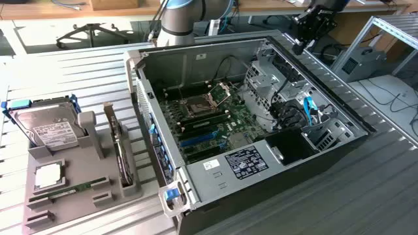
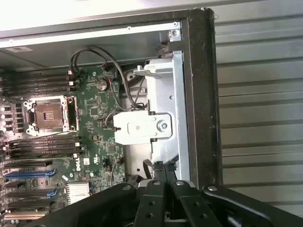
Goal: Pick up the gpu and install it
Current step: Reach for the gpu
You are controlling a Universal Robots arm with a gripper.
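The claw (image 1: 299, 48) is hanging shut and empty over the case's (image 1: 216, 188) rim, while the gpu (image 1: 121, 147) is standing on edge in the tray (image 1: 85, 171), well apart. Pick-up isn't begun, I'd say; it's calling for an opened claw over the card.

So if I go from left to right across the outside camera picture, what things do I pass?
Hard drive → graphics card standing on its edge → green motherboard inside the open computer → robot's fingers → grey box.
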